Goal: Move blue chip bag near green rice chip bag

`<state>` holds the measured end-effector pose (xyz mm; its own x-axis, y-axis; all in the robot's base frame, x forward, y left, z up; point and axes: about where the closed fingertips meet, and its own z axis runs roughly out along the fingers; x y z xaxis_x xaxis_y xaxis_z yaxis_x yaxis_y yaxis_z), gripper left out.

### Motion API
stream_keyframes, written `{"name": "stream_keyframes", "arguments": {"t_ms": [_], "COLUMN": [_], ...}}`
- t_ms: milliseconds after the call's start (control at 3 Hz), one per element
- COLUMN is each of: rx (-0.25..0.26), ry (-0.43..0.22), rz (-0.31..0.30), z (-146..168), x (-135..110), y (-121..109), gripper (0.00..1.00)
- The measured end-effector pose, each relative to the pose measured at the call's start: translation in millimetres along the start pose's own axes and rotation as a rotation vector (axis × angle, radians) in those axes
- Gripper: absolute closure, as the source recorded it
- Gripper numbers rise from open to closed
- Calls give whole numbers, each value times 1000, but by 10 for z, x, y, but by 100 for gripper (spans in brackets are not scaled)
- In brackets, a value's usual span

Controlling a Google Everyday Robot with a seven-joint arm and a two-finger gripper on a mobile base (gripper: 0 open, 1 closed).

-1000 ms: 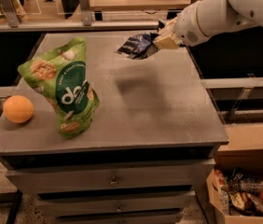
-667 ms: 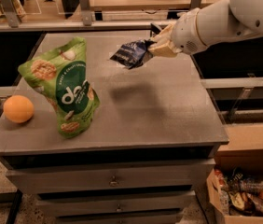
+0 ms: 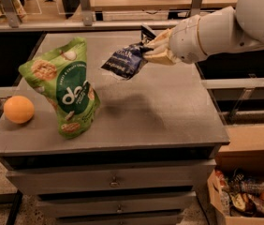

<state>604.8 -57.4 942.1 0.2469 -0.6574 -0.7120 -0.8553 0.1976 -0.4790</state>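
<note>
From the right, the hand (image 3: 153,50) opens on the blue chip bag (image 3: 122,60) at one edge, clear of the tabletop (image 3: 169,111), free to travel toward the green rice chip bag (image 3: 64,90) standing at left.

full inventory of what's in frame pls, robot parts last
green rice chip bag: 1, bright green, standing on the table's left part.
blue chip bag: 1, dark navy, in the air over the table's rear middle, apart from the green bag.
orange fruit: 1, orange, at the table's left edge, apart from the green bag.
table: 1, grey top, centre.
drawers: 3 seen, grey, under the tabletop.
cardboard box: 1, brown, floor lower right, holding mixed packets.
gripper: 1, tan fingers, opening at the blue chip bag.
arm: 1, white, reaching in from the right.
</note>
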Motion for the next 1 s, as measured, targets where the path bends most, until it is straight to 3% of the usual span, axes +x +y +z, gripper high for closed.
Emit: {"name": "stream_keyframes", "arguments": {"t_ms": [667, 1000], "rx": [-6, -9], "ry": [-3, -4], "rz": [-8, -9], "z": [30, 45], "x": [-26, -38], "y": [18, 26], "gripper": [12, 0]}}
